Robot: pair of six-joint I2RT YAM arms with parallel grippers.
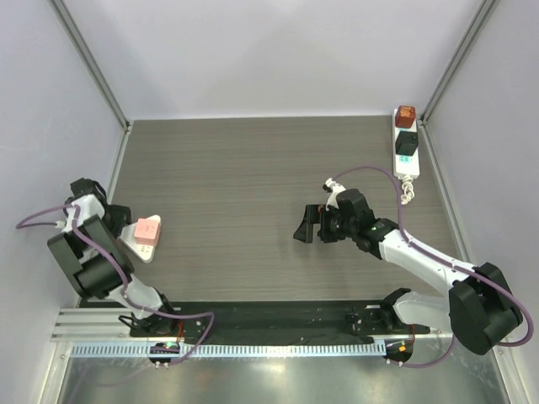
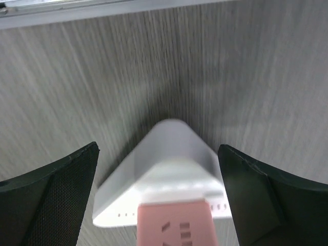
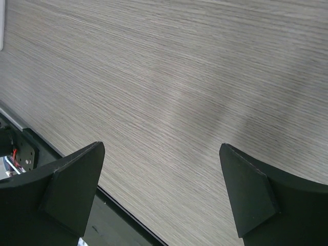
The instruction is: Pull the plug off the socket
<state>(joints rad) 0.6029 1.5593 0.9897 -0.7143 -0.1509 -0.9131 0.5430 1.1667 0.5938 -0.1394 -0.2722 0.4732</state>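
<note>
Left gripper [image 2: 158, 149] has fingers wide apart, w/ white triangular plate [image 2: 174, 148] and pink block [image 2: 177, 223] seen between them. Right gripper [image 1: 308, 224] is also wide, over table [image 1: 236, 168] centre. Socket [image 1: 408, 165] lies at far right corner, black plug [image 1: 407, 143] and red-brown plug [image 1: 406, 114] on it.

A grey wood-grain tabletop [image 1: 253, 185] fills the middle of the top view, closed in by pale walls [image 1: 269, 50] at 9, 12 and 3 o'clock. Slanted metal frame posts [image 1: 88, 63] rise at about 10 and 2 o'clock. At 9 o'clock, near the tabletop's left edge, lies a white triangular plate [image 1: 135, 244] with rounded corners. A pink block [image 1: 147, 229] sits on top of it, touching it, with dark socket slots in its face. Along the 6 o'clock edge runs a black strip [image 1: 278, 316], and just beyond it a white slotted cable duct [image 1: 278, 348].
</note>
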